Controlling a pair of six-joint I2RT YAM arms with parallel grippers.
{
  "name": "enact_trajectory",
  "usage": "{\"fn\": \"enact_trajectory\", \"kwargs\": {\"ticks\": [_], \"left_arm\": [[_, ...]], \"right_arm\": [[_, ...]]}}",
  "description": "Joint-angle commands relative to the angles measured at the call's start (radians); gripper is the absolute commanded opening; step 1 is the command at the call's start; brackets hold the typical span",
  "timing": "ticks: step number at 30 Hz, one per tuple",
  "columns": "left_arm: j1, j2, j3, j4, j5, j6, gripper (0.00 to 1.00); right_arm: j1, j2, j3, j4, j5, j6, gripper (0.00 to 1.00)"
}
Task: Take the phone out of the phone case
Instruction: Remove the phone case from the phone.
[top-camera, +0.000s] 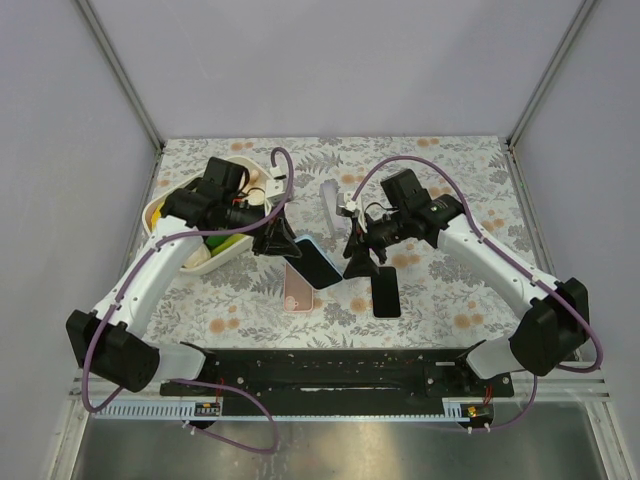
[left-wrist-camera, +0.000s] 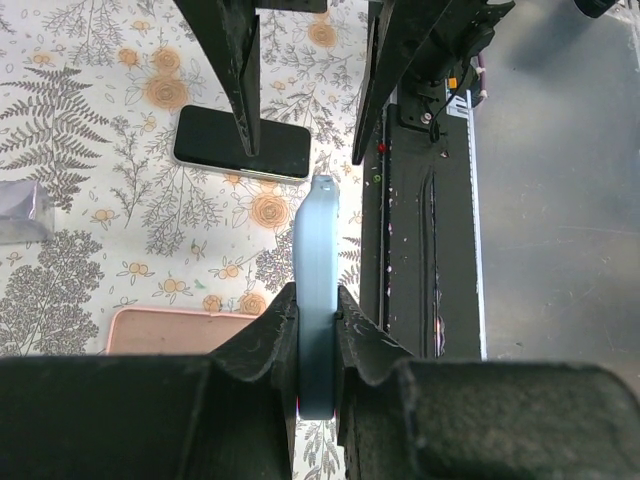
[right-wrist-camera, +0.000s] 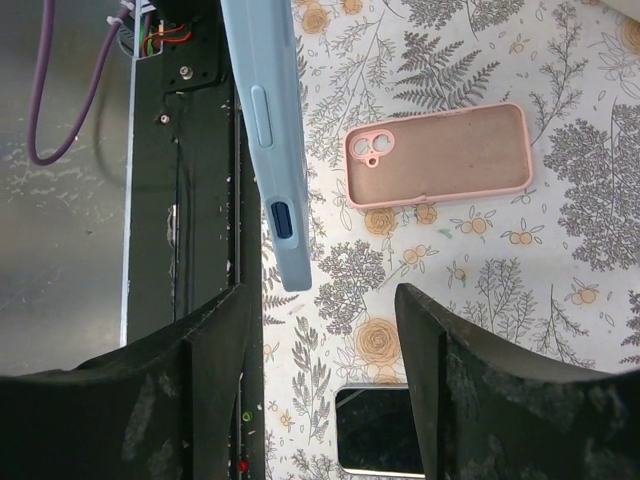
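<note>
above the middle of the table (top-camera: 450, 170), the blue case (top-camera: 318, 262) is held off the surface at a tilt by the left gripper (top-camera: 278, 240), whose jaws are clamped tight across its thin side. the right gripper (top-camera: 358, 256) is set just beside it, its fingers spread wide with nothing between them. a black phone (top-camera: 386, 292) is laid flat on the table just below that open gripper. a pink case (top-camera: 298, 292) is laid empty, open side up, near the blue one.

the step in hand is judged to be the separation itself, yet to be done, though a bare phone is out on the table and the blue case is held aloft. from above a dark face is seen inside the blue rim. that is a phone seated in the case. the next move calls for the right fingers to be worked against the rim or the back while the clamp is maintained.

the side button and dark slot on the blue case's edge, and the pink case's camera opening, are shown only by the right wrist view. the clamp is shown edge-on, with the case pinched at one end, only by the left wrist view. both arms are shown together only from overhead.
</note>
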Motion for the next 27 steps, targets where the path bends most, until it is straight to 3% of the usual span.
{"fn": "enact_trajectory", "kwargs": {"ticks": [1, 9, 17, 24, 27], "left_arm": [[-0.019, 0.016, 0.079, 0.031, 0.088, 0.014, 0.0], [-0.032, 0.038, 0.102, 0.036, 0.103, 0.001, 0.0], [-0.032, 0.021, 0.094, 0.037, 0.102, 0.015, 0.0], [-0.034, 0.001, 0.087, 0.037, 0.057, 0.073, 0.0], [-0.037, 0.013, 0.094, 0.037, 0.045, 0.09, 0.0]], "right_arm": [[0.009, 0.013, -0.007, 0.048, -0.072, 0.02, 0.67], [0.016, 0.04, -0.026, 0.054, -0.089, 0.014, 0.56], [0.016, 0.039, -0.024, -0.005, -0.106, -0.056, 0.36], [0.045, 0.033, 0.011, -0.168, -0.159, -0.182, 0.0], [0.072, 0.025, 0.016, -0.196, -0.166, -0.21, 0.0]]}}
